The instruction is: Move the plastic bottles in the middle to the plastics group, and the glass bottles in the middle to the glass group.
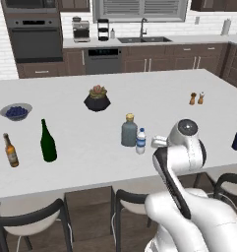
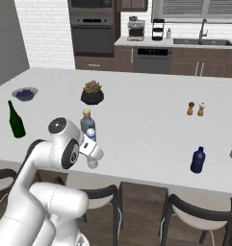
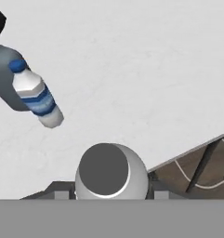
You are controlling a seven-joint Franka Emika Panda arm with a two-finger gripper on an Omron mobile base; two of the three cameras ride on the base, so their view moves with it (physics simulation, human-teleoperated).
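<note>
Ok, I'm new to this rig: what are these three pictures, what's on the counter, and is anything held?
A white robot arm in a rendered kitchen. Two pictures look over it from behind, left and right; the third looks along the gripper. On the white counter: green wine bottle and brown beer bottle at left, squat grey bottle and blue-label water bottle in the middle, dark blue bottle at right, plus plant, bowl, two shakers. The gripper seems empty.
</note>
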